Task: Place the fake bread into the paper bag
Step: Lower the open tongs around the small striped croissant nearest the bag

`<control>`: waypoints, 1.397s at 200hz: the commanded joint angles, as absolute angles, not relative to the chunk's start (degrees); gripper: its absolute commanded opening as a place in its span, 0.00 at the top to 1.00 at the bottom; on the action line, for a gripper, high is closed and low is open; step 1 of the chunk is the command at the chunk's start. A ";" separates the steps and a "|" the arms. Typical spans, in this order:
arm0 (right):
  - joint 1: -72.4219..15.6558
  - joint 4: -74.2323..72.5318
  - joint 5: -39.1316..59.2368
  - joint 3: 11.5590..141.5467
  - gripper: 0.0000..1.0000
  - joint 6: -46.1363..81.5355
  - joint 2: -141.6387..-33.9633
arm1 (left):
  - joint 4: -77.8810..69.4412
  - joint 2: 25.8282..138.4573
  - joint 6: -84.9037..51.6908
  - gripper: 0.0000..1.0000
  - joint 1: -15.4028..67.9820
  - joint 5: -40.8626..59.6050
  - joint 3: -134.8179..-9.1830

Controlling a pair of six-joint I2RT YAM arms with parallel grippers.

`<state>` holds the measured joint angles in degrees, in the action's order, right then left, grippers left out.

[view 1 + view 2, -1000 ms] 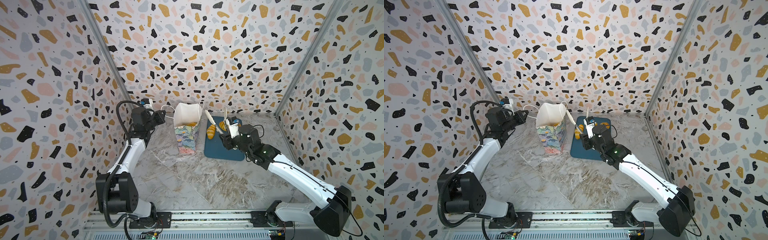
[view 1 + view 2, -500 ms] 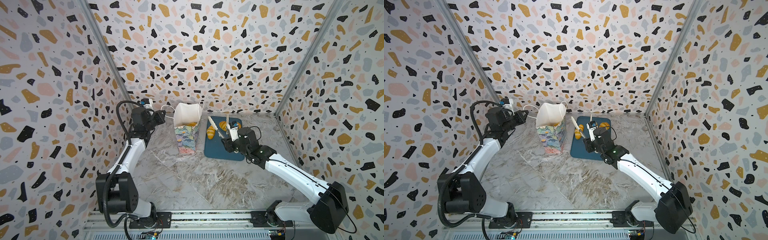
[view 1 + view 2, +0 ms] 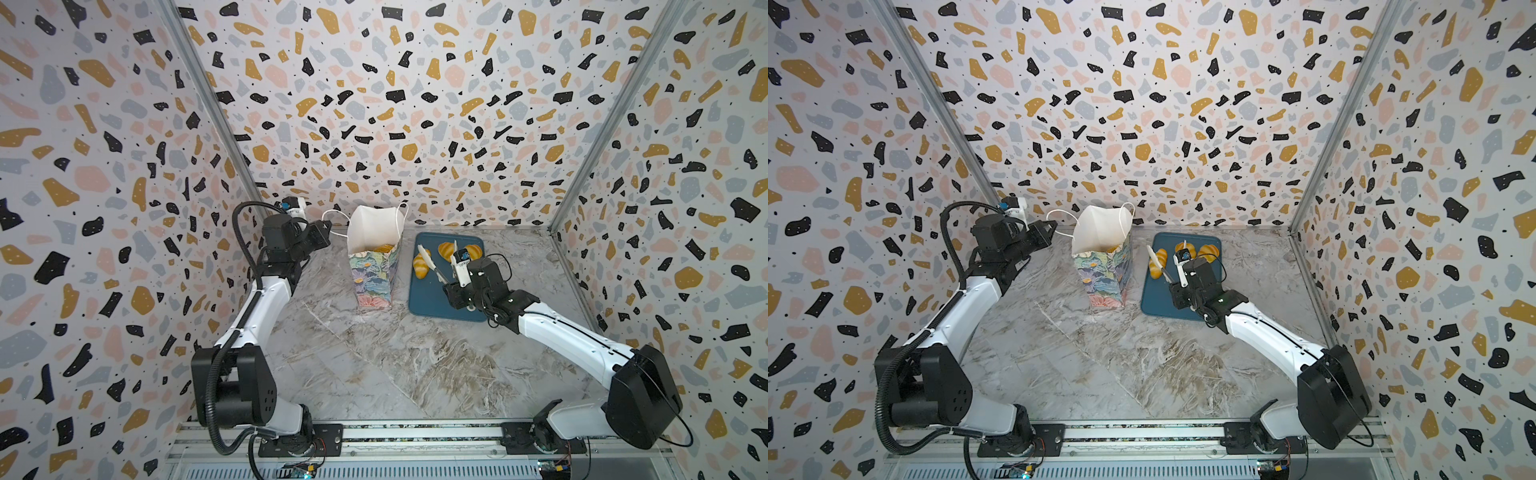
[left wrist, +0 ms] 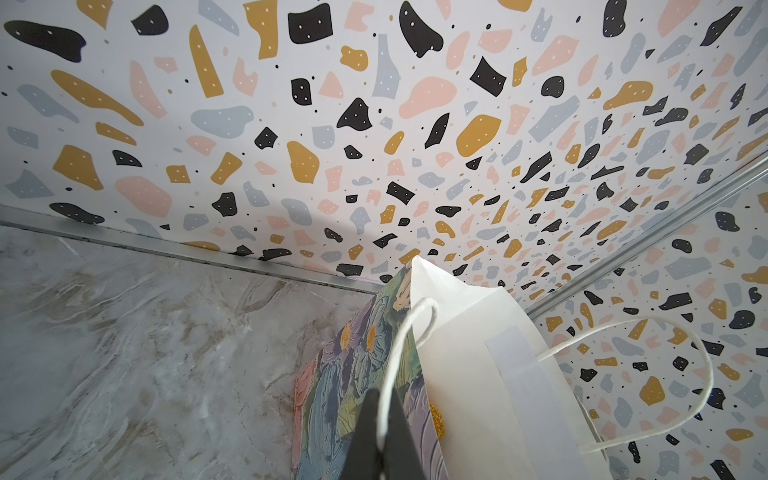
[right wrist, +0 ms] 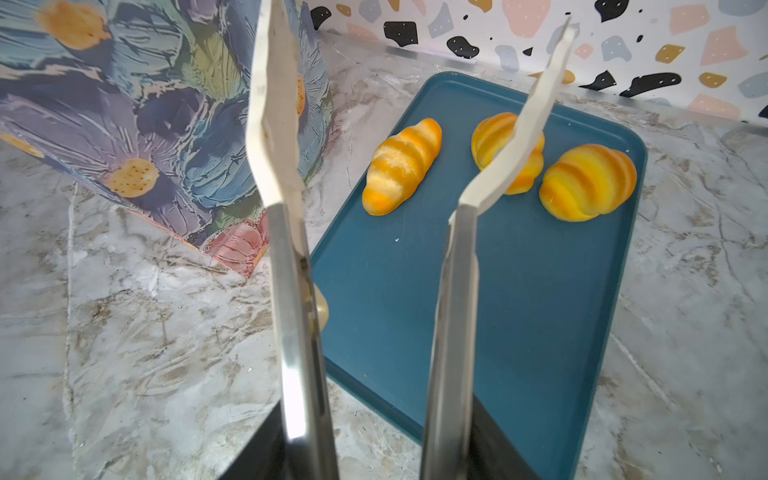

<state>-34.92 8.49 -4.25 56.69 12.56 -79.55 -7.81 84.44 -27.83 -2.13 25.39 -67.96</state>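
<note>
Lowered over the tray since a second earlier, the right arm stretched low and forward. Its right gripper [image 3: 453,286] was clamped on metal tongs [image 5: 293,291], whose white tips stood apart and empty above the blue tray [image 5: 498,311]. Three striped fake bread rolls [image 5: 401,166] lay at the tray's far end, and more fake bread [image 3: 384,248] showed inside the upright bag. The left arm reached forward with its elbow bent, its left gripper [image 4: 380,436] pinched tight on the bag's cord handle [image 4: 397,353].
</note>
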 commanded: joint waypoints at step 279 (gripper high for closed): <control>-35.05 7.60 -1.92 63.32 0.50 14.08 -98.37 | -10.32 83.48 -27.71 1.00 -2.02 25.49 -67.41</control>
<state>-34.94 8.45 -2.07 60.40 14.28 -98.02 -7.81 84.44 -27.88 -2.13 25.39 -67.96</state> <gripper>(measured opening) 0.500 0.046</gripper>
